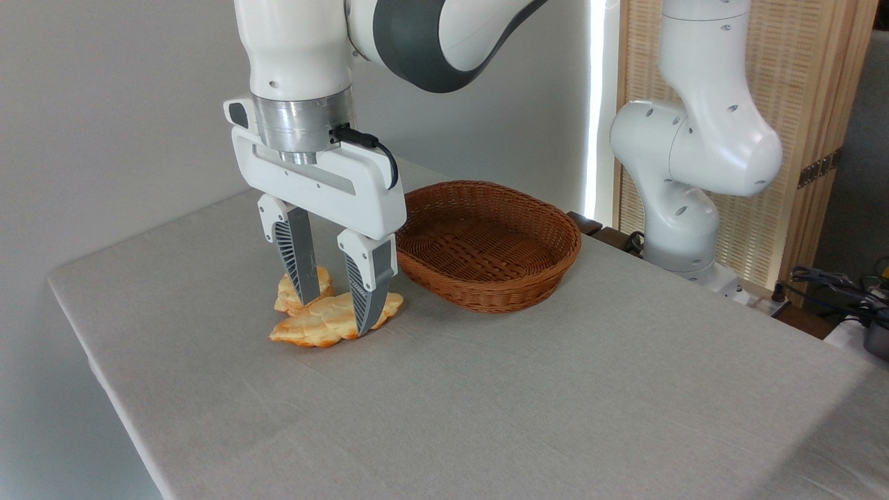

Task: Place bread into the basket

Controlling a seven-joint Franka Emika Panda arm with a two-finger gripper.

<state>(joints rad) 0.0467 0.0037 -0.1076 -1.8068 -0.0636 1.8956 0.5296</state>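
Gripper (335,314): pointed straight down, its two fingers apart, tips well above the table.
Flat loaf (325,322): lay on the table under the gripper, long and leaf-shaped, golden.
Bread (288,295): the small round bun sat on the table just behind the flat loaf, partly hidden by the left finger (297,257). I could not tell if the finger touched it.
Basket (486,243): brown and woven, stood on the table just right of the gripper, with nothing inside.
Table (486,403): covered with a pale grey cloth.
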